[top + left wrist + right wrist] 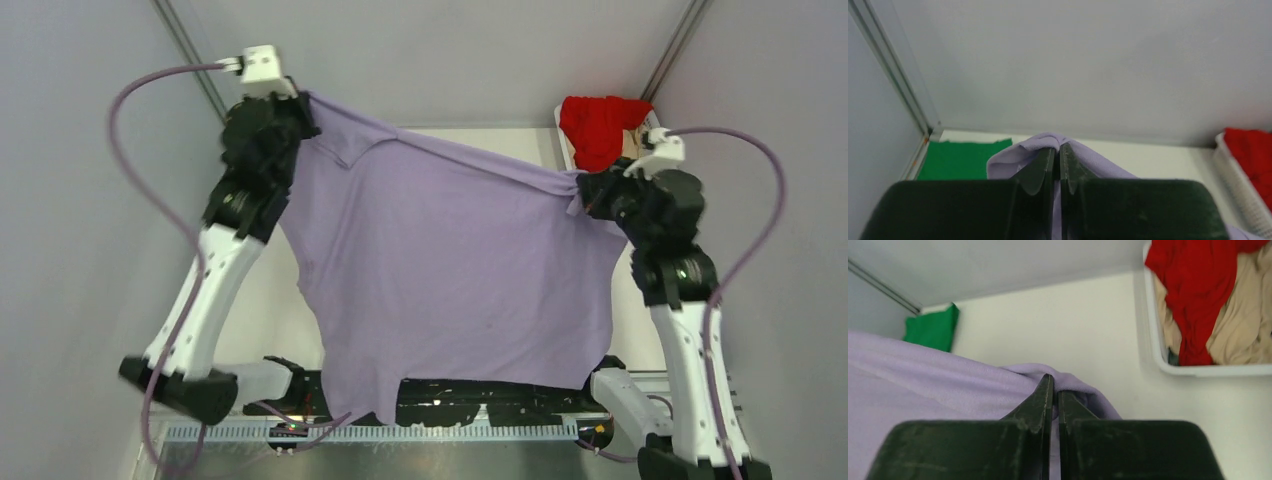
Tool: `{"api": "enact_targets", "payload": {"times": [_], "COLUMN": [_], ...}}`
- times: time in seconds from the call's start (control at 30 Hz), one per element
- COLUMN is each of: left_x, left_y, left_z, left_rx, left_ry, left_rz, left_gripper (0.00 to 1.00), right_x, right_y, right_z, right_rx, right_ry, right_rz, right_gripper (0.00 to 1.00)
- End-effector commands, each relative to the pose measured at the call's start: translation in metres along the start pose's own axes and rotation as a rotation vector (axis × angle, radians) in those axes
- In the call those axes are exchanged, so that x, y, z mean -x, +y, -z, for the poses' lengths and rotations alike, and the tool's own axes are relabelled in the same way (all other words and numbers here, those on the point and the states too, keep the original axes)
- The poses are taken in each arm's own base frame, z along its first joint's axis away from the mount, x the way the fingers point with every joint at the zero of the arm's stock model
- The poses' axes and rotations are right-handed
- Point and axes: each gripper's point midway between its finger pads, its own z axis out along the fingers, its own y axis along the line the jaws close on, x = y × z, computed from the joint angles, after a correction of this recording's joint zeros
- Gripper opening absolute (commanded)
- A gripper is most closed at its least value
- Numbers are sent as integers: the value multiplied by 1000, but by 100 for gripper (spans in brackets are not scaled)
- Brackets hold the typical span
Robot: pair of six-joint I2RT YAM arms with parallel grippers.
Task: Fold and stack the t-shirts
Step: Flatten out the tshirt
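Lavender t-shirt (450,260), a soft matte knit, hangs spread above the bench (1048,320) as a broad sheet that sags between its top corners. The left gripper (1058,150) is clamped on one bunched corner and the right gripper (1054,382) on the other. A green t-shirt (963,160) lies flat on the bench's far left. A red t-shirt (1198,285) and a tan t-shirt (1243,325) lie crumpled in a white plastic basket (1208,371).
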Motion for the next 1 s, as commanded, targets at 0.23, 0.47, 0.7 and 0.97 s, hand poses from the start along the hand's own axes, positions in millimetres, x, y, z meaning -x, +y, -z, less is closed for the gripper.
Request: {"api": "enact_targets", "payload": {"times": [0.23, 0.47, 0.7, 0.97], "left_x": [-321, -333, -367, -431], "left_y": [45, 14, -27, -20], "left_z": [-143, -100, -12, 52], "left_rx": [281, 110, -112, -68], "left_ry": [880, 872, 978, 1152], "left_rz": [-126, 54, 332, 420], "left_gripper": [99, 100, 100, 100], "right_x": [-197, -217, -263, -298], "right_y": [-92, -90, -84, -97], "right_z": [-198, -184, -160, -168], "right_rx": [-200, -192, -177, -225], "right_ry": [566, 593, 710, 802], "right_rz": [-85, -78, -81, -44], "right_gripper": [66, 96, 95, 95]}}
